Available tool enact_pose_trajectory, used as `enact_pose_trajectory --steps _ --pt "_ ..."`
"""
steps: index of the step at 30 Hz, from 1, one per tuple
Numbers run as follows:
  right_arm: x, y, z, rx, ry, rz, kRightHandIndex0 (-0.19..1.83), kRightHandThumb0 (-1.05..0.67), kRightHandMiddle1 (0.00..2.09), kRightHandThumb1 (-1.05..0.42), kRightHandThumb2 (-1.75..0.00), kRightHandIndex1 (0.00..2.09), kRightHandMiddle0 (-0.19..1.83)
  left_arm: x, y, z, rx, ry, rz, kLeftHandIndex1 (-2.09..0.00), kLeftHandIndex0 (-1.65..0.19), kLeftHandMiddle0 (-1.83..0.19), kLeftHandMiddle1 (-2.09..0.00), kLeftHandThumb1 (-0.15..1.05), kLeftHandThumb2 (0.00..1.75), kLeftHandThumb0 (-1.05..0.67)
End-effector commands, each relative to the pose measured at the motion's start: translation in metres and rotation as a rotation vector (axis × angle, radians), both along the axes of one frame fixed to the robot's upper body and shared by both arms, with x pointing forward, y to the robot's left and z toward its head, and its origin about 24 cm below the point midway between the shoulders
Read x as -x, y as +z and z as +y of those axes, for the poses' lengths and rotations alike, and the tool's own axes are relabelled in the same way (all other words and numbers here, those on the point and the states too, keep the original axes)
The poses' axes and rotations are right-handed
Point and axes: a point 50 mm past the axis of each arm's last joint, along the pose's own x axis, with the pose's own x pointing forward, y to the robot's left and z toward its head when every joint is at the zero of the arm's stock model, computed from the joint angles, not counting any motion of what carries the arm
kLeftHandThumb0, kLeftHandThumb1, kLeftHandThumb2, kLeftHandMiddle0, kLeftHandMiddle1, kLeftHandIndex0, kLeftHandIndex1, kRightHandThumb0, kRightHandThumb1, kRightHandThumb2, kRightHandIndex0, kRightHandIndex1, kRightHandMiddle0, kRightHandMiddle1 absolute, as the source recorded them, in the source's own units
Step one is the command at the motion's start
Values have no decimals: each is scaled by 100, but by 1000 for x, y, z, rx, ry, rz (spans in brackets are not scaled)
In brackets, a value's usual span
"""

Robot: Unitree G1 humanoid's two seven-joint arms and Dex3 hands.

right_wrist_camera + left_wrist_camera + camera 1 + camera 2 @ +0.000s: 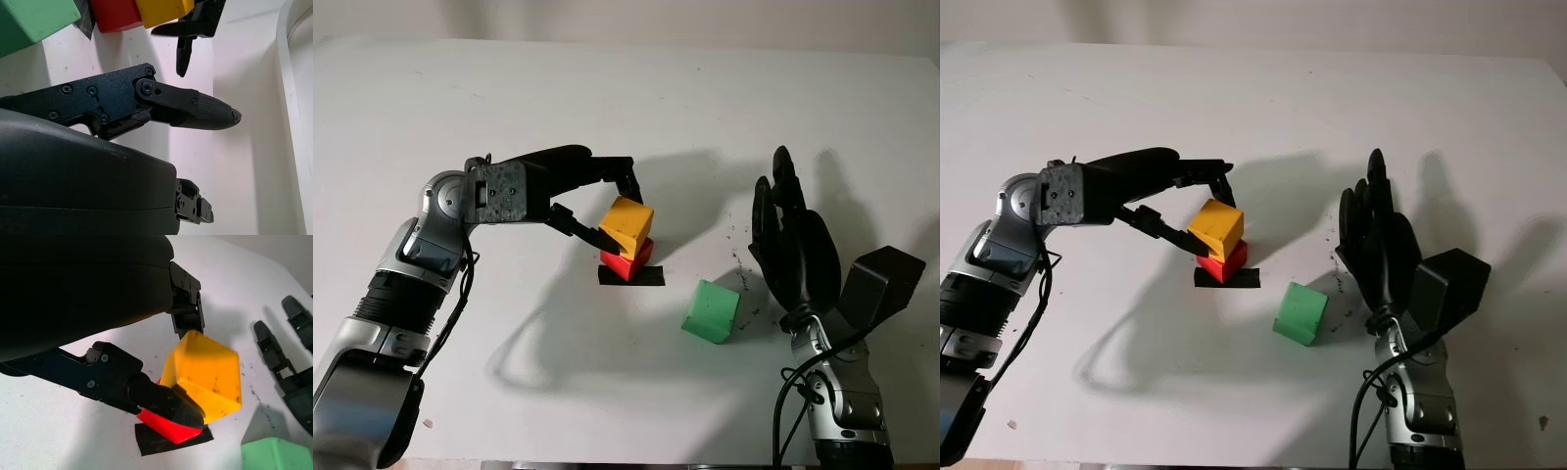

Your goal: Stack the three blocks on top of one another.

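While the left robot hand (603, 208) reached in from the side, its black fingers (166, 406) were opening around the yellow block (626, 224), one finger at the block's far top edge and the others along its near side. And that yellow block sat tilted, one corner raised, on top of the red block (625, 261), the two touching! The red block stood on a strip of black tape (631, 276) stuck to the white tabletop (607, 98), near the middle of it. From the left wrist view, the red block peeked out under the yellow block, partly hidden behind a fingertip, with the tape spreading out beneath it.

Just beside the red block, on the side toward the right arm and a little nearer the robot, the green block (711, 310) lay alone on the tabletop, apart from the pair and clear of the tape. Beyond the green block, further from the red block, the right robot hand (793, 240) was open and holding nothing, held above the tabletop with its fingers pointing away from the robot. Small dark specks dotted the tabletop between the green block and that hand.
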Motion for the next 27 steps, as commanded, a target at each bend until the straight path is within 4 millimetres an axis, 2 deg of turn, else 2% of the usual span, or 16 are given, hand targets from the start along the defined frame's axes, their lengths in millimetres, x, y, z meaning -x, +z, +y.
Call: enact_pose_trajectory --steps 1,2,6,16,21,23,26,27 --pt "3 2 -3 9 -8 -8 -19 -66 0 -105 -62 0 -19 2 4 -1 -23 -11 -20 -53 -12 15 -5 97 5 -61" --pt "3 2 -3 11 -5 -7 -19 -66 0 -105 -62 0 -19 2 4 -1 -26 -11 -22 -33 -8 18 -2 94 5 -64" --pt "3 2 -3 16 6 -1 -19 -66 0 -105 -64 0 -19 4 5 1 -54 -11 -27 -12 0 19 0 90 4 -67" --pt "3 2 -3 17 7 -1 -19 -64 0 -105 -63 0 -19 14 6 10 -48 -23 -14 -3 15 19 0 86 5 -62" --pt "2 2 -4 9 19 -1 -19 -64 0 -105 -63 0 -19 20 10 23 -20 -4 -23 -1 19 19 0 89 6 -77" --pt "2 3 -4 7 18 -4 -19 -65 0 -105 -63 0 -19 22 15 30 31 21 7 0 19 19 0 90 6 -79" --pt "2 8 -6 25 15 -25 -19 -64 0 -105 -61 0 -19 26 24 45 216 71 34 0 19 19 0 93 7 -85" --pt "2 10 -7 35 15 -31 -19 -65 0 -105 -61 0 -19 28 25 49 255 78 30 0 19 19 0 98 9 -88"
